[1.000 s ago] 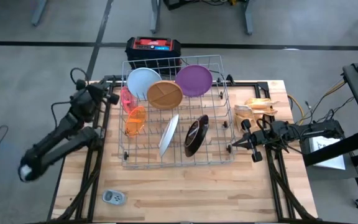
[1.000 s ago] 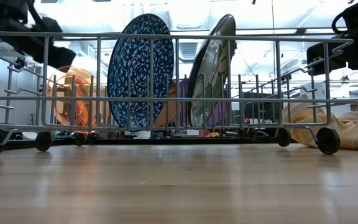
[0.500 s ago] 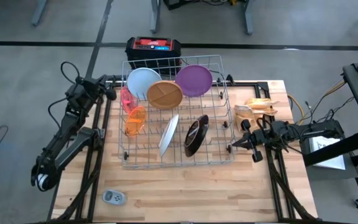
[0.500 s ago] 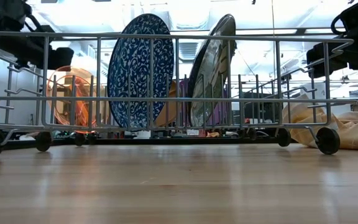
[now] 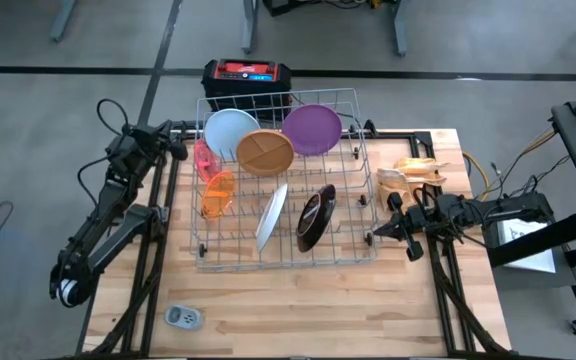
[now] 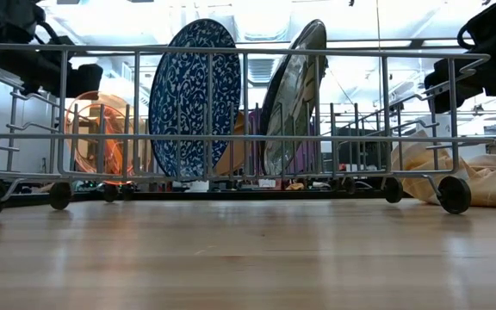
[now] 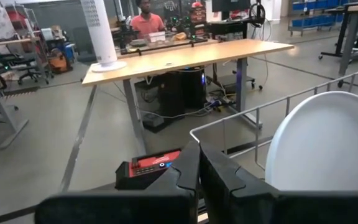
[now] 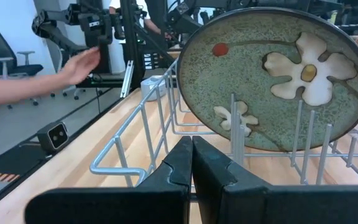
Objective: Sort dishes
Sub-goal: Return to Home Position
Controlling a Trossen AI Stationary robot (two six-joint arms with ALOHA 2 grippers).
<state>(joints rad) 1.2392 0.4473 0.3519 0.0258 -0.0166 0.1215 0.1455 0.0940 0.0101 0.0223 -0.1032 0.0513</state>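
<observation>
The counter (image 5: 298,310) is carrying a wire rack (image 5: 278,262) with every dish inside. A white plate (image 5: 228,130), a brown plate (image 5: 265,152) and a purple plate (image 5: 313,128) are leaning along its far side. A blue patterned plate (image 6: 195,99) and a dark plate (image 5: 315,217) are standing on edge mid-rack. I am hovering my left hand (image 7: 199,152), clenched and empty, off the far left corner, and my right hand (image 8: 191,149), also clenched, beside the right edge. An orange plate (image 5: 218,193) and a pink cup (image 5: 205,160) are at the left.

wire rack (image 5: 340,226) — mid-table | grey device (image 5: 182,317) — front-left corner | tan cloth (image 5: 414,172) — right edge
</observation>
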